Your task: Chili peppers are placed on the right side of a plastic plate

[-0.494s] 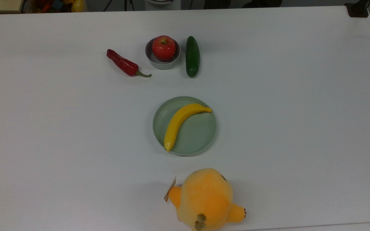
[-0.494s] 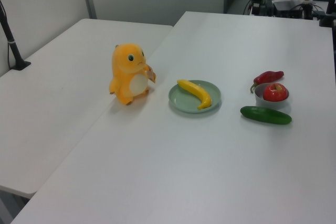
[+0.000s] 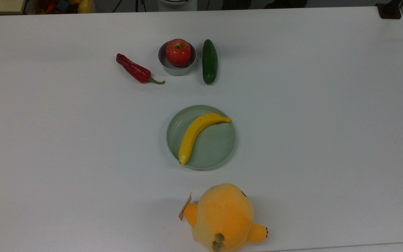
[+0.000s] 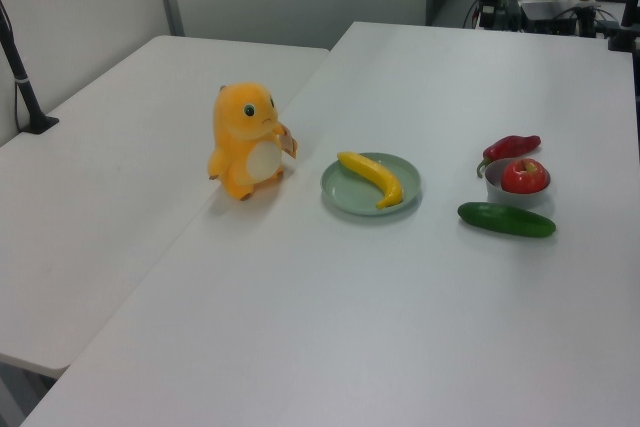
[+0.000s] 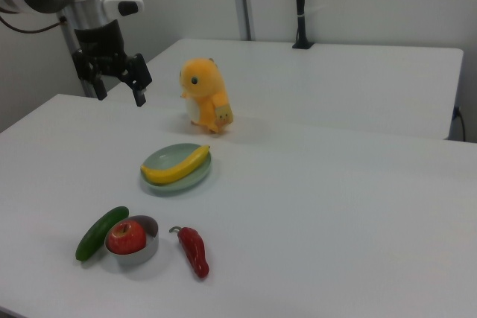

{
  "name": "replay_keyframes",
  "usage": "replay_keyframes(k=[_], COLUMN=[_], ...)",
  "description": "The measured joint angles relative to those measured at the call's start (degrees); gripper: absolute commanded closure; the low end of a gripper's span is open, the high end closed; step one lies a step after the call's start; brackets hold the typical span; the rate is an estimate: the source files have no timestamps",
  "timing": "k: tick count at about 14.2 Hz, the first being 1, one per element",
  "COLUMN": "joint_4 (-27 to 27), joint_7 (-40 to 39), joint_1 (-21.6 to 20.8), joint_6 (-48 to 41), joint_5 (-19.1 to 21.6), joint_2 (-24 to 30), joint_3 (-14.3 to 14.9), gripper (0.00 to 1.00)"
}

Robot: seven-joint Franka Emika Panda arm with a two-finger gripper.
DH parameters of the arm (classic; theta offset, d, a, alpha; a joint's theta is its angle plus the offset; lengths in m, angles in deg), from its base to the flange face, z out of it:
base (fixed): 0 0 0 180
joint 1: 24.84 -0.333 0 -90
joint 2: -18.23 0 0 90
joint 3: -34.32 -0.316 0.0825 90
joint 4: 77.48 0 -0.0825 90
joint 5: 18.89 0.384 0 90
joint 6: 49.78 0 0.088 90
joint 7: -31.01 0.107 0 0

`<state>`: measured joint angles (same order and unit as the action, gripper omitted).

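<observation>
- A white table [image 3: 310,140] is seen from above, with a chili pepper [image 3: 133,68] lying on it, well apart from the pale green plastic plate [image 3: 219,154].
- The chili's long axis runs diagonally in the top view, tapered tip toward the top view's upper left, green stem toward the lower right, pointing at a small grey bowl [image 3: 173,70].
- An apple [image 3: 178,51] sits in that bowl, and a cucumber [image 3: 210,61] lies just beyond it.
- A banana [image 3: 196,134] rests across the plate, so the plate's side toward the top view's right is left bare.
- In the right view, the gripper [image 5: 116,74] hangs high above the table's far left, its fingers spread apart and nothing held.
- From the gripper, the chili [image 5: 194,250] lies toward the right view's lower right, past the plate [image 5: 158,182] and well apart; a long reach down and across is judged necessary before any grasp.
- A yellow plush toy [image 5: 204,94] stands near the plate, clear of that path.
</observation>
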<state>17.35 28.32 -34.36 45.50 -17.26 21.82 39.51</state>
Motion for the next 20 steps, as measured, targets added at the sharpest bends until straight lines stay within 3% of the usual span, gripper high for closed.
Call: replay_keyframes(k=[10, 16, 20], joint_4=[-0.01, 0.24, 1.06], joint_7=[-1.44, -17.58, -32.07], joint_1=[0.18, 1.45, 2.83], joint_6=[0.00, -1.09, -2.30], joint_5=[0.00, 0.00, -0.08], joint_2=[0.00, 0.00, -0.03], joint_3=[0.00, 0.54, 3.83], gripper=[0.00, 0.00, 0.00])
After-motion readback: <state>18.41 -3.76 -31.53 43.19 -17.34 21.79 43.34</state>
